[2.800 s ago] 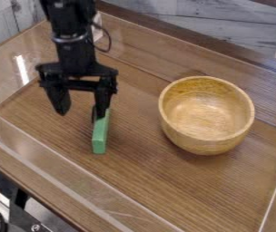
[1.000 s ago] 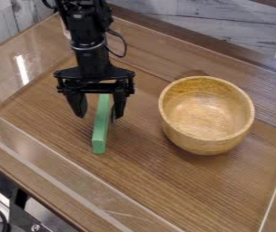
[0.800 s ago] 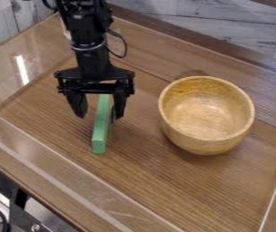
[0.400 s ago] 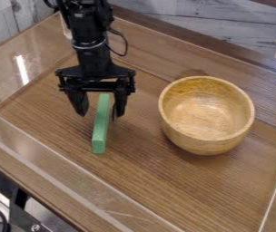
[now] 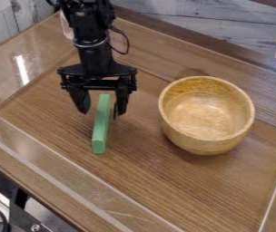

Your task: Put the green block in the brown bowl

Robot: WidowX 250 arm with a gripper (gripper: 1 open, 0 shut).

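The green block (image 5: 101,127) lies flat on the wooden table, a long thin bar running toward the front edge. My black gripper (image 5: 101,106) hangs over the bar's far end, open, one finger (image 5: 79,101) on each side of it and apart from it. To the right stands the brown bowl (image 5: 206,113), upright and with nothing in its hollow, a short gap away from the block.
A clear plastic wall (image 5: 55,168) runs along the table's front and left sides. Behind the table is a light grey wood-plank wall (image 5: 225,23). The arm's black column (image 5: 90,36) rises toward the back left.
The gripper has shifted slightly to the right over the block's far end. Block and bowl have not moved.
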